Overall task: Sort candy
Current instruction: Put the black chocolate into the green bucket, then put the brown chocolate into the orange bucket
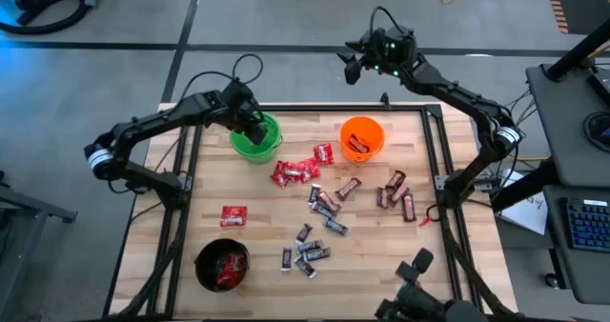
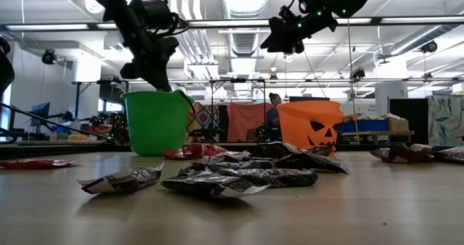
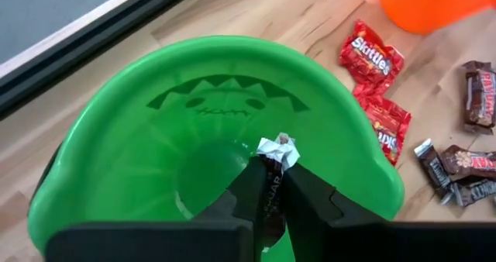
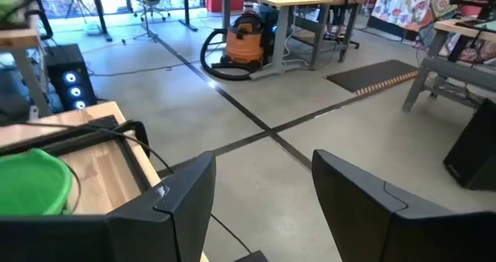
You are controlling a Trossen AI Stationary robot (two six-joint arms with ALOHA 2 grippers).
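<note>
Your left gripper (image 3: 271, 186) is pinched on a small dark candy bar (image 3: 276, 155), its crimped silver end poking out past the fingertips. The bar's long axis runs along the fingers, pointing down into the green bucket (image 3: 132, 130), whose open mouth lies directly beneath. Judging by that, a straight release should land it inside.

Your right gripper (image 1: 357, 63) hangs open, empty, beyond the table's far edge, well away from everything.

The remaining candy (image 1: 319, 203) lies scattered mid-table between the buckets, some just beside the green one, nearer your left arm.
</note>
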